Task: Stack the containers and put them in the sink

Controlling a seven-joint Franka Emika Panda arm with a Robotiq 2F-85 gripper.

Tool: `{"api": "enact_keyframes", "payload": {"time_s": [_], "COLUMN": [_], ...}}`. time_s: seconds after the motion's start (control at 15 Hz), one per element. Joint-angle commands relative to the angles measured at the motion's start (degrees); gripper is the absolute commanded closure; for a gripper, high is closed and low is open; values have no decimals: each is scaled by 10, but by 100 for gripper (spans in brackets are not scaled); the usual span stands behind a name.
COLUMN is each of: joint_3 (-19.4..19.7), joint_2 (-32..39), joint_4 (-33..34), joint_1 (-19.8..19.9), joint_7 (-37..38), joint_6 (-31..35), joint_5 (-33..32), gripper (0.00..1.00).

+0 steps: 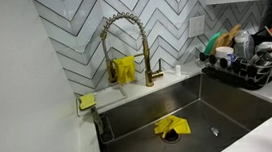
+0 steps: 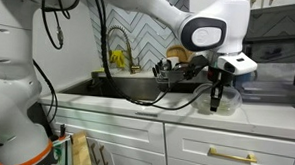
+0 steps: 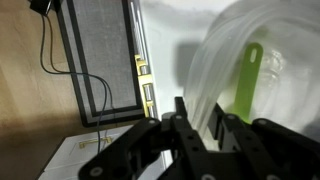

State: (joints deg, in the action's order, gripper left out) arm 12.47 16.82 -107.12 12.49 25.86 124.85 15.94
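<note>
The clear container [image 3: 290, 90], on the counter [image 2: 186, 112] beside the sink [image 1: 229, 107], looks light, thin and slick, best pinched at its rim, which the gripper [image 3: 205, 120] straddles; whether it is clamped, I cannot tell.

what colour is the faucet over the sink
Gold, like brass. The faucet shows best in an exterior view, against the grey and white tiles.

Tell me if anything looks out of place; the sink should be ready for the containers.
A crumpled yellow rubber glove lies in the middle of the sink basin, where the containers would go. Nothing else looks spilled or damaged.
</note>
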Motion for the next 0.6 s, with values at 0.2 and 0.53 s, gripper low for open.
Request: {"api": "enact_keyframes", "payload": {"time_s": [0.2, 0.53], "joint_3": [-3, -21], "joint_2": [-37, -122], "joint_4": [-4, -55], "joint_1": [11, -8], "joint_7": [-115, -233], "joint_6": [-36, -64], "joint_5": [-12, -40], "gripper": [98, 98]}}
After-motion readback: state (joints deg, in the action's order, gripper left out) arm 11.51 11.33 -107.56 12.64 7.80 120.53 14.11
